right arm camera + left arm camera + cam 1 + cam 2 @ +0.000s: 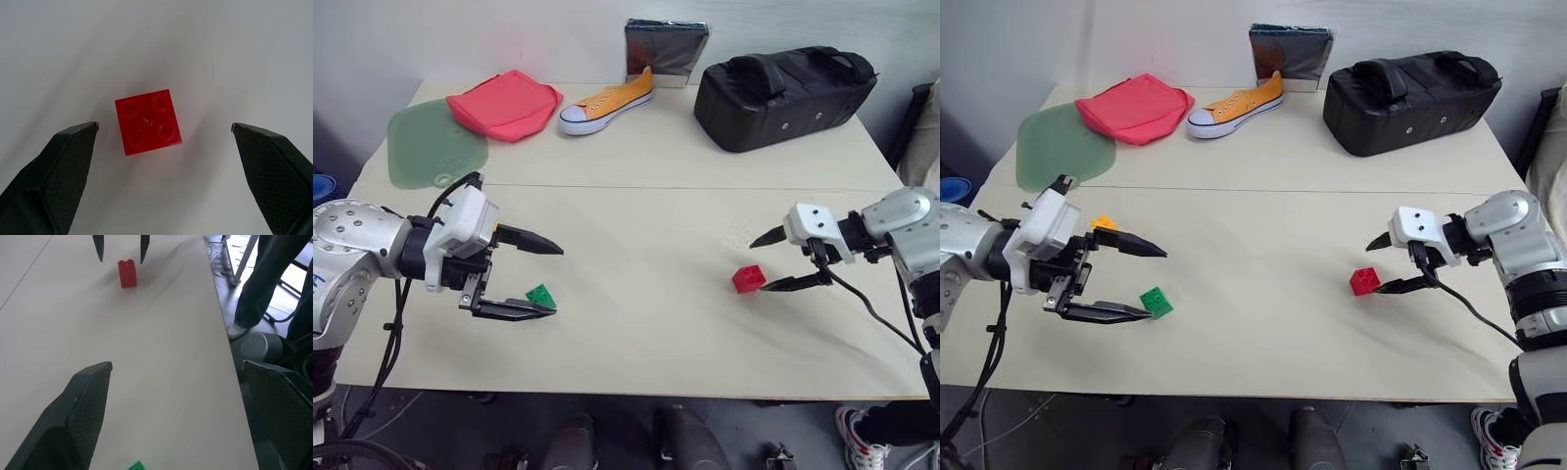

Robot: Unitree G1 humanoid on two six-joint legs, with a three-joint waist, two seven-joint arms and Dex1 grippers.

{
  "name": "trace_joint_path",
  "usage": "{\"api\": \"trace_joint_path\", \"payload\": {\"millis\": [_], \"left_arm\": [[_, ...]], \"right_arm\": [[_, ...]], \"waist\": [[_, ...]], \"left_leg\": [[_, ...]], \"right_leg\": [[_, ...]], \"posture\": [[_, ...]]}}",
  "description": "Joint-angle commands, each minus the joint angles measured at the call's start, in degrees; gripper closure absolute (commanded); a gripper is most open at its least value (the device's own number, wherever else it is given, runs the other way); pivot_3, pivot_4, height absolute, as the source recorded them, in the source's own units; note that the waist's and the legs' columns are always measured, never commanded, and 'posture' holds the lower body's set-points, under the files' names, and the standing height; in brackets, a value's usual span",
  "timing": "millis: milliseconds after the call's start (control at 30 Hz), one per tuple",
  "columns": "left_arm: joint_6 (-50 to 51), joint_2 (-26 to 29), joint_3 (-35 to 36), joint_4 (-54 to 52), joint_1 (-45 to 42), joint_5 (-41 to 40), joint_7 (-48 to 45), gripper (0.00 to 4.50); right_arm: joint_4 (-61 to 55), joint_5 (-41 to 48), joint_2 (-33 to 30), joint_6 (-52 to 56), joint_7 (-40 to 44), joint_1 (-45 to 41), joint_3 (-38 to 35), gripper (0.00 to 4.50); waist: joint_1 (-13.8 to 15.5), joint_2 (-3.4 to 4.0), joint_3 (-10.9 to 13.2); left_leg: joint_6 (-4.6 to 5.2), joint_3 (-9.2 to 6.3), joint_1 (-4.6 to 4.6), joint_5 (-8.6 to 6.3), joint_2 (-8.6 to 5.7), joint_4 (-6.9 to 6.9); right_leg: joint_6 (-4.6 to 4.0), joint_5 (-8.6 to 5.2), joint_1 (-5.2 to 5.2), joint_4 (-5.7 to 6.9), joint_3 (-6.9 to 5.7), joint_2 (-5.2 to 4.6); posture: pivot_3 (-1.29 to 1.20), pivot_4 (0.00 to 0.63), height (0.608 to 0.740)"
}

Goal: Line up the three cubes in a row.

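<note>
three cubes: red cube on the right half of the desk; green cube near the front left; orange-yellow cube just behind the left gripper, partly hidden. all well apart, no row yet.
right gripper: wide open, empty, tilted down toward the red cube; its wrist view has the cube centred between the two fingers, studs up, nothing touching. reads as lined up for a pinch.
left gripper: wide open, empty, pointing across the desk toward the right; green cube sits just beside the lower fingertip; contact cannot be told.
why so: each arm seems to take the cube on its own side, spread wide so the fingers clear the cube's sides.
surface: pale, smooth desk with a seam running across its middle; low grip, so a cube may slide if nudged off-centre.
back of desk: green mat, red cloth, orange sneaker, black bag, dark shiny pouch against the wall.
room: a person's legs and shoe stand by the desk's edge in the left wrist view.
</note>
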Motion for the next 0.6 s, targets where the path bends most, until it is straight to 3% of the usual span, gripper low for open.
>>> {"api": "trace_joint_path", "payload": {"millis": [33, 200, 300, 533, 600], "left_arm": [[-0.64, -0.19, 0.11, -0.80, -1.87, 0.27, -0.02, 0.01], [-0.41, -0.23, -0.83, -0.49, -2.95, 1.20, -0.05, 0.01], [-1.02, -1.20, -1.03, -0.23, -3.57, 1.47, 0.75, 0.00], [-1.64, -2.91, -2.13, 0.82, -5.12, 2.29, 0.94, 0.00], [-1.79, -3.22, -2.34, 0.83, -5.16, 2.42, 0.58, 0.00]], "right_arm": [[1.97, 0.27, 1.25, -3.03, 3.14, -1.38, 0.16, 0.00], [5.00, -1.69, 4.37, -6.54, 3.14, -1.26, -1.27, 0.00], [6.58, -2.97, 5.40, -8.05, 3.13, -1.16, -2.41, 0.62], [5.79, -1.14, 3.50, -8.31, 3.14, 0.62, -2.12, 2.98], [3.71, 0.82, 2.50, -7.00, 3.14, 1.65, -1.90, 3.00]], "waist": [[-0.04, 0.00, 0.00], [0.02, 0.00, 0.00], [0.07, 0.00, 0.00], [0.09, 0.00, 0.00], [0.10, 0.00, 0.00]], "left_leg": [[0.00, 0.00, 0.00, 0.00, 0.01, 0.02], [0.00, 0.00, 0.00, 0.00, 0.02, 0.05], [0.00, 0.00, 0.00, 0.00, 0.02, 0.05], [-0.01, -0.01, -0.01, 0.00, 0.02, 0.09], [-0.01, -0.01, -0.01, 0.00, 0.02, 0.09]], "right_leg": [[0.00, 0.00, 0.00, 0.03, 0.01, 0.02], [0.00, 0.00, -0.01, 0.08, 0.01, 0.03], [0.00, 0.00, -0.01, 0.11, 0.01, 0.02], [0.00, 0.00, 0.00, 0.28, 0.00, 0.02], [0.00, 0.00, 0.00, 0.29, -0.01, 0.02]], "posture": [[0.00, 0.150, 0.740], [0.00, 0.150, 0.740], [0.00, 0.150, 0.740], [0.00, 0.150, 0.740], [0.00, 0.150, 0.740]]}}
